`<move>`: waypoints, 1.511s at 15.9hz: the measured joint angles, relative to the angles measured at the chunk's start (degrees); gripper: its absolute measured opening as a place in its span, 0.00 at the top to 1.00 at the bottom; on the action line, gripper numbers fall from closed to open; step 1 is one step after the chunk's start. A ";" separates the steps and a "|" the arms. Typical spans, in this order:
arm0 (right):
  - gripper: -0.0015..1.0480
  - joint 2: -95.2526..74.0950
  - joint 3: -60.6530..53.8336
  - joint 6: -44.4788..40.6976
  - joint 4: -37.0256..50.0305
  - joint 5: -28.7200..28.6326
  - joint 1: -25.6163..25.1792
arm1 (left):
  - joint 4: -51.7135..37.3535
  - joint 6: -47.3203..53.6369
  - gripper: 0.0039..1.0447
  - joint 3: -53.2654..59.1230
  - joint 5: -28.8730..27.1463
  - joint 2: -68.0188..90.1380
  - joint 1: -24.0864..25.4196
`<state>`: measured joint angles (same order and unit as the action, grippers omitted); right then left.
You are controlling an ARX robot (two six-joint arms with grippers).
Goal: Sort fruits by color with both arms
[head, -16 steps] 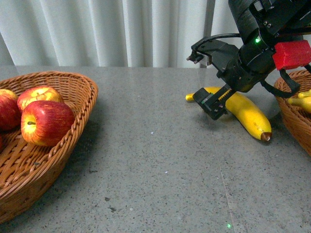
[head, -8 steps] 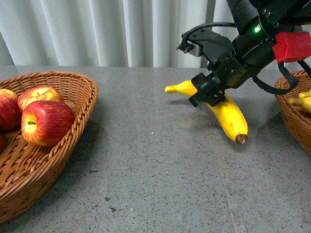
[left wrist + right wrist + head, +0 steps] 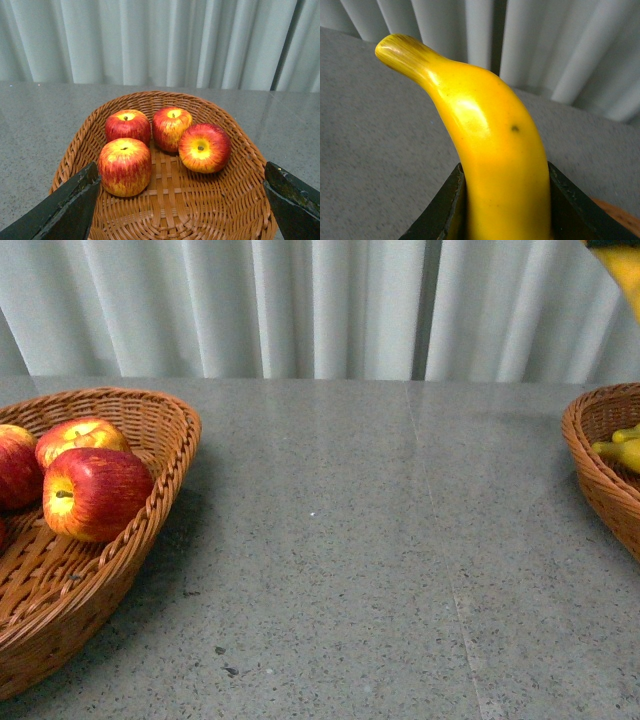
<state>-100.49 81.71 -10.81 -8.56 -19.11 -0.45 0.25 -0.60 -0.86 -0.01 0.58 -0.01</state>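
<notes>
My right jaws (image 3: 505, 210) are pinched on a banana (image 3: 485, 150), black fingers touching both its sides, stem end pointing away over the grey tabletop (image 3: 375, 150) toward the curtain. My left jaws (image 3: 182, 210) stand spread wide above a basket (image 3: 235, 130) holding four apples (image 3: 125, 166), touching none of them. In the front view neither arm shows; the apple basket (image 3: 150, 410) sits at the left, and another basket (image 3: 590, 470) with bananas (image 3: 622, 450) sits at the right.
</notes>
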 joint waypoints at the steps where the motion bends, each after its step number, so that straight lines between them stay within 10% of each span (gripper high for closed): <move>1: 0.64 1.09 -4.15 -0.28 1.33 -2.32 -3.58 | 0.00 0.00 0.06 0.00 0.00 0.00 0.00; 12: 0.64 8.11 -25.68 -9.51 13.27 -17.38 -23.71 | 0.00 0.00 0.06 0.00 0.00 0.00 0.00; 19: 0.05 11.19 -25.94 -7.08 14.60 -19.96 -24.30 | 0.00 0.00 0.06 0.00 0.00 0.00 0.00; 23: 0.06 48.26 -41.31 13.09 19.04 -31.26 -26.10 | 0.00 0.00 0.06 0.00 0.00 0.00 0.00; 24: 0.38 71.43 -56.39 12.00 9.77 -9.66 -26.27 | -0.02 0.00 0.06 0.00 -0.04 0.00 0.00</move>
<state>-29.06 25.32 1.19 1.21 -28.77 -26.72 0.23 -0.60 -0.86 -0.05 0.58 -0.01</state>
